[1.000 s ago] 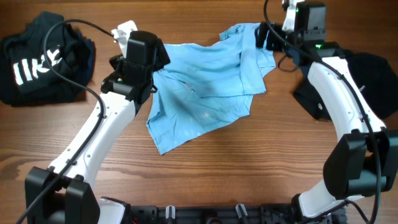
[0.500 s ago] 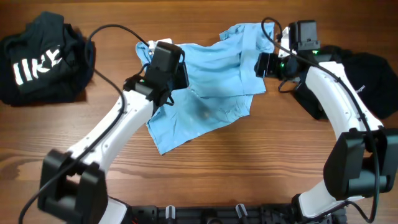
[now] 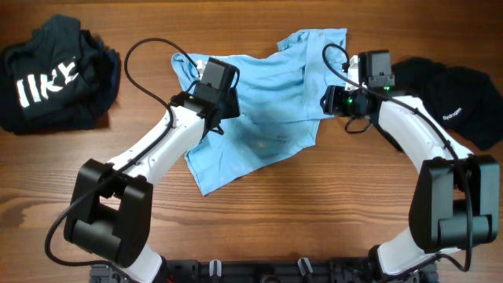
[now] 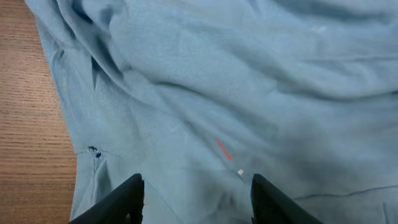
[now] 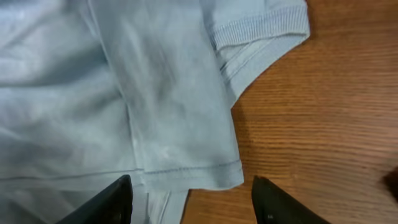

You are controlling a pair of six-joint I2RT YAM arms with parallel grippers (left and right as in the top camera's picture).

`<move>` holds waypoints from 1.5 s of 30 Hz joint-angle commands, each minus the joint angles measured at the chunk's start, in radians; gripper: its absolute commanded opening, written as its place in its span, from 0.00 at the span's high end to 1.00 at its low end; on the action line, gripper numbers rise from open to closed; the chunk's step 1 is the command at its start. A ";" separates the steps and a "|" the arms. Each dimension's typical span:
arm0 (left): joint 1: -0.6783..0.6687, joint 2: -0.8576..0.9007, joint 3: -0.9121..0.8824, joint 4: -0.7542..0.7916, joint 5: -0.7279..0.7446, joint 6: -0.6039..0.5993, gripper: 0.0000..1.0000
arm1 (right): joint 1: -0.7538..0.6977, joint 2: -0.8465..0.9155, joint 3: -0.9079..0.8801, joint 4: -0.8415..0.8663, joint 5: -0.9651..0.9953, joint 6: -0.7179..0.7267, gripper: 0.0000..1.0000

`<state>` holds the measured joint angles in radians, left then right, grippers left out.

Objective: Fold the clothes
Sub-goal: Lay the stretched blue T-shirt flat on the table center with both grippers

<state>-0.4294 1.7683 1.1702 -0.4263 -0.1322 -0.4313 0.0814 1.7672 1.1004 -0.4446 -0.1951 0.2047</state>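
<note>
Both wrist views crop the left tool (image 4: 197, 179) and right tool (image 5: 191, 179) to finger ends; overhead, their wrists hide them.

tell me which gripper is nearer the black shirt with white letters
Left. The left gripper is over the blue shirt, to the right of that black shirt; the right gripper is farther right, at the blue shirt's far edge.

A: Overhead view position?
B: Fixed above the table (image 3: 330, 204), facing straight down, at a distance.
A: Wrist views?
B: Each looks down at close range past its own pincer, left pincer (image 4: 196, 196) and right pincer (image 5: 193, 199), onto the sky-blue T-shirt (image 3: 267, 102). All three views share it.
</note>
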 commanded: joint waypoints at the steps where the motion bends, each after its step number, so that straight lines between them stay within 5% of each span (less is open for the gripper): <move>1: 0.001 0.001 0.007 0.003 0.005 0.008 0.45 | -0.006 0.004 -0.048 0.061 -0.020 0.007 0.38; 15: 0.001 0.001 0.007 0.003 0.005 0.008 0.45 | -0.006 0.169 -0.062 0.162 -0.024 0.013 0.41; 17: 0.001 0.001 0.007 0.003 0.005 0.008 0.45 | -0.006 0.173 -0.062 0.162 -0.035 0.016 0.54; 19: 0.001 0.001 0.007 0.003 0.005 0.008 0.45 | -0.006 0.172 -0.061 0.168 -0.050 0.040 0.88; 20: 0.001 0.001 0.007 0.003 0.005 0.008 0.45 | -0.006 0.170 -0.059 0.169 -0.054 0.048 0.96; 45: -0.017 -0.018 0.008 0.003 0.095 0.009 0.50 | 0.010 -0.345 0.166 0.026 -0.101 0.054 0.96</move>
<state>-0.4301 1.7683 1.1702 -0.4263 -0.1047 -0.4313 0.0788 1.4231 1.2655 -0.4156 -0.2852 0.2493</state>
